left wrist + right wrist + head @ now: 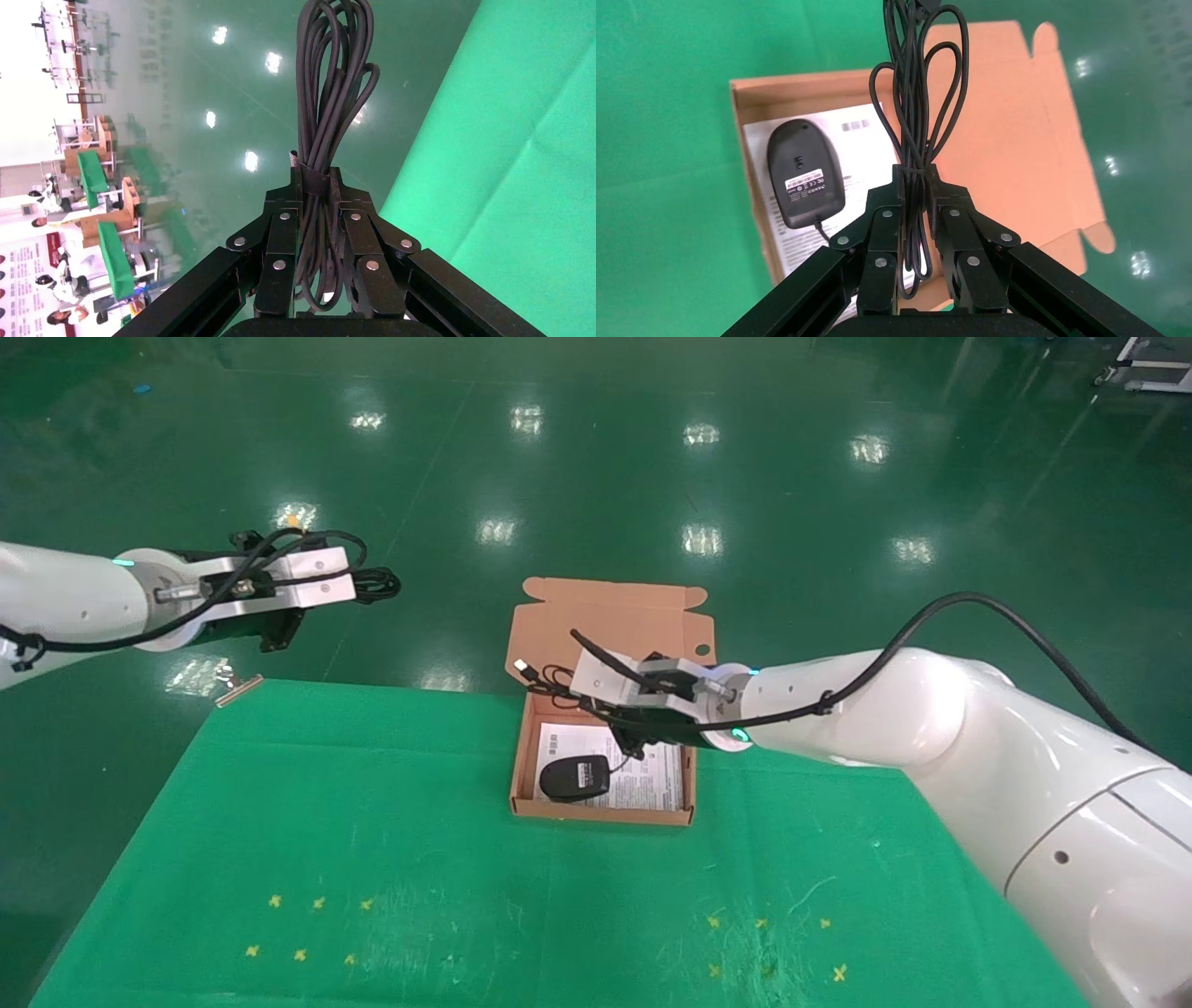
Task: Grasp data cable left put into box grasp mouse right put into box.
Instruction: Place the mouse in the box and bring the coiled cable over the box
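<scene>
My left gripper [358,581] is shut on the data cable [380,584], a thick black bundle, held in the air over the floor beyond the table's far left corner. In the left wrist view the cable [330,84] sticks out between the shut gripper [316,177]. My right gripper [582,680] hovers over the open brown box [601,814], shut on the mouse's thin coiled cord [919,91]. The mouse [575,777] lies upside down in the box on the white sheet [656,784], label up [805,172]. The right gripper [916,172] is above the box's back part.
The box lid [610,617] lies open flat behind the box, over the table's far edge. The table is covered in green cloth [372,822] with yellow cross marks near the front. A small metal piece [238,689] sits at the far left corner. Green floor lies beyond.
</scene>
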### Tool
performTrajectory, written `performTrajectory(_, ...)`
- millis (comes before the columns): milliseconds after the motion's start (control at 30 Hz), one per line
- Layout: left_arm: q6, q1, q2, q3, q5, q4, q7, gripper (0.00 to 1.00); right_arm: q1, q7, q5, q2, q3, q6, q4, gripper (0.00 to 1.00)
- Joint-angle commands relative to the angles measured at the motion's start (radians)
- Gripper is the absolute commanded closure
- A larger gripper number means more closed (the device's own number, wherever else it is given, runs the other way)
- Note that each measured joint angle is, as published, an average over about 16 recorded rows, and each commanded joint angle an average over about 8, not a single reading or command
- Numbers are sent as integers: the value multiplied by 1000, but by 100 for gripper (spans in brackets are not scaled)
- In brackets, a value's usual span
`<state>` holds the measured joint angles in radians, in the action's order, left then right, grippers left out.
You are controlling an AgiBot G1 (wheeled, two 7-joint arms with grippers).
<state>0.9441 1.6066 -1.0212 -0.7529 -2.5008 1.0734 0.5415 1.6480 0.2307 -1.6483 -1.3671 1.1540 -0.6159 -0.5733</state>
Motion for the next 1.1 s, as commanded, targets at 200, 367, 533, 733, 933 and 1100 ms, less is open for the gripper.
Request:
performTrajectory(200,1,0,0,0,0,1,0,100,-7,21,23,-1,32,15,21,0)
performTrajectory(367,0,-2,0,0,0,2,-1,100,-12,21,28,12,33,19,2,0)
performTrajectory(533,-7,-14,-9,-4,12,10,-7,100,-19,28,28,27,41,33,-29,0)
performTrajectory(733,-31,-38,-42,-17,38,-3,-34,100,-19,34,19,56,48,46,-63,0)
performTrajectory(933,-107,-71,-114,-39,71,-71,-88,100,-8,48,5,148,42,57,-122,0)
performTrajectory(1100,-226,-93,-221,-58,88,-208,-144,100,5,84,-30,254,44,62,-199,0)
